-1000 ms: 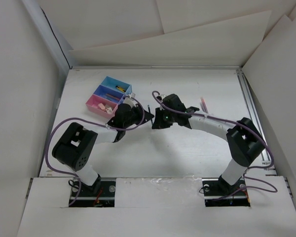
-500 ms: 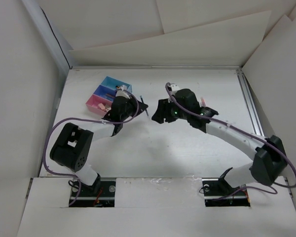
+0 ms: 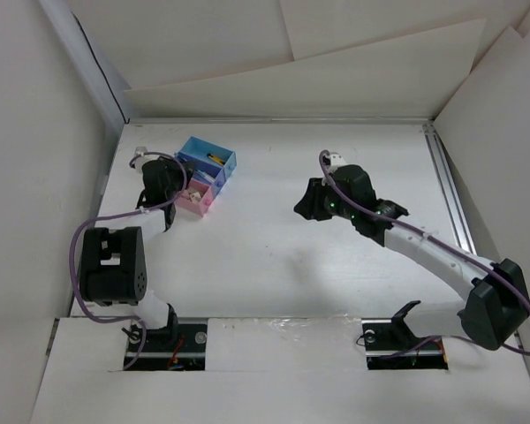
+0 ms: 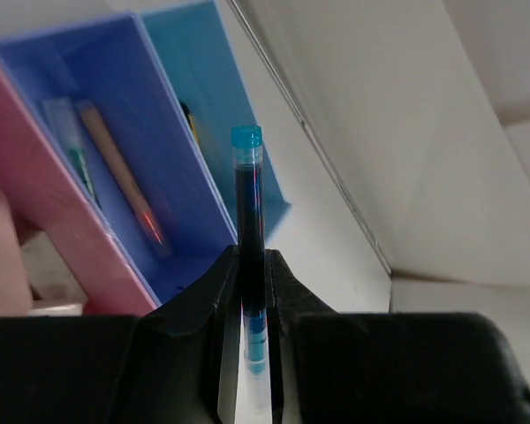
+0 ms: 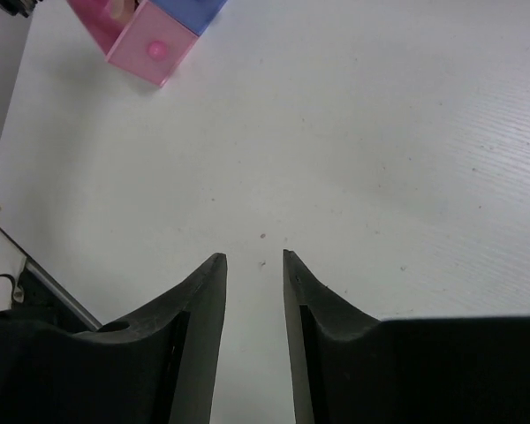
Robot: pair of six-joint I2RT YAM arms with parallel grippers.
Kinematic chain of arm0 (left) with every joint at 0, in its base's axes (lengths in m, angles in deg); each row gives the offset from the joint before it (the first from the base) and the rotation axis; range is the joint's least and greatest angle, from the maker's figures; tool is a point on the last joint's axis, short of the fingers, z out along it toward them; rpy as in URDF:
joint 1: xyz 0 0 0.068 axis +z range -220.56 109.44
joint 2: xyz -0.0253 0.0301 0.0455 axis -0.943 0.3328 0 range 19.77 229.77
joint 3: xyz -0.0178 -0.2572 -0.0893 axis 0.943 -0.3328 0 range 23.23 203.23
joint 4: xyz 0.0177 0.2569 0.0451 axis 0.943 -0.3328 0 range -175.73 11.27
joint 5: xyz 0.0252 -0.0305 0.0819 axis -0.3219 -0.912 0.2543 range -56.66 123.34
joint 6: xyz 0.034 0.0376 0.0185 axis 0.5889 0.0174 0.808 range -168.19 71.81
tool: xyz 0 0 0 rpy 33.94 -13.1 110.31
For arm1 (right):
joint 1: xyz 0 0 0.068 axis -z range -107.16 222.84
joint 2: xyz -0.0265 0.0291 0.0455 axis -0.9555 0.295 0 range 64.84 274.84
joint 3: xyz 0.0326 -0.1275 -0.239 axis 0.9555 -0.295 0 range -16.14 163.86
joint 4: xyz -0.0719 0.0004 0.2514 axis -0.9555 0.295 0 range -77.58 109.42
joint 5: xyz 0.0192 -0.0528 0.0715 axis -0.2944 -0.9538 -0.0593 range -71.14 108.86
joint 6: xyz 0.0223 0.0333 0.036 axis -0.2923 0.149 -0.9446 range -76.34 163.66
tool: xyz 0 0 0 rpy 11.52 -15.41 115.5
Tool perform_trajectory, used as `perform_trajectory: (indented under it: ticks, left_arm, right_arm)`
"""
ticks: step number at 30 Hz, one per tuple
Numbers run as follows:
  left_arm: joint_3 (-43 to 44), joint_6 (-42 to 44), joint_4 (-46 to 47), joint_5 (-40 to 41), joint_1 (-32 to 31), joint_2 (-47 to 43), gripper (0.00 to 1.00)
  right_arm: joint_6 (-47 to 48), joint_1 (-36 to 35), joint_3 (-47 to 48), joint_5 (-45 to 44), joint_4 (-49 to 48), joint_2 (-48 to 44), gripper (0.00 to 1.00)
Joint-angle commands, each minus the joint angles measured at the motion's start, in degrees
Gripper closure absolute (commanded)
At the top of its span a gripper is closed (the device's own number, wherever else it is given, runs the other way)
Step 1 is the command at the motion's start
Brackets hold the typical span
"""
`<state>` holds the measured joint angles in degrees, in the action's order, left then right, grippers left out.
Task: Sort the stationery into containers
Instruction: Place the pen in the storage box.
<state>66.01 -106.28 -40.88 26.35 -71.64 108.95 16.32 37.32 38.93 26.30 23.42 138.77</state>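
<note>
**A:** Light-blue pen [image 4: 246,194]: requesting location.

**B:** Pinching it between closed fingers of left gripper [image 4: 247,258], hovering seemingly over blue-violet bin [image 4: 172,146], next to two slim pens [image 4: 115,168] lying inside. Keeping right gripper [image 5: 254,258] slightly parted, gripping nothing, above table [image 5: 380,132].

**A:** Requesting outstanding work.

**B:** Releasing this pen. Possibly missing items behind right arm [image 3: 424,243].

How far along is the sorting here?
Done: two pens lie in the blue-violet bin, pale blocks in the pink bin, a yellow piece in the light-blue bin. In hand: left gripper holds a blue-capped pen near them. Left: dropping it; right gripper is open, empty.
</note>
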Motion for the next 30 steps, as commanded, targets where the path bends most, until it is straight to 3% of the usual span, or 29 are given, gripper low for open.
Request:
perform_trajectory:
  ticks: [1, 6, 9, 17, 20, 30]
  left_arm:
    - [1.8, -1.2, -0.4, 4.2, 1.1, -0.9, 1.00]
    - [6.4, -1.2, -1.0, 5.6, 1.1, 3.3, 1.00]
    - [8.0, -1.2, -2.2, 6.9, 1.1, 5.2, 1.00]
    - [10.6, -2.4, -3.0, 12.4, 1.1, 8.9, 1.00]
    - [10.6, -1.9, -3.0, 13.0, 0.5, 10.0, 0.99]
    - [9.9, -0.3, -3.0, 14.2, -0.1, 9.5, 0.65]
  right_arm:
    - [-0.7, 0.0, -0.1, -0.2, -4.1, -0.5, 0.63]
    - [-0.7, 0.5, -0.8, 0.9, -4.7, 0.8, 0.90]
    - [-0.7, 0.5, -0.8, 0.9, -5.2, 1.4, 0.94]
    - [-1.2, 1.2, -1.3, 0.1, -5.8, 1.4, 0.67]
    - [-1.2, 1.2, -1.3, 0.1, -6.3, 1.4, 0.64]
    - [-1.8, 2.8, -1.8, 0.1, -6.3, 1.4, 0.60]
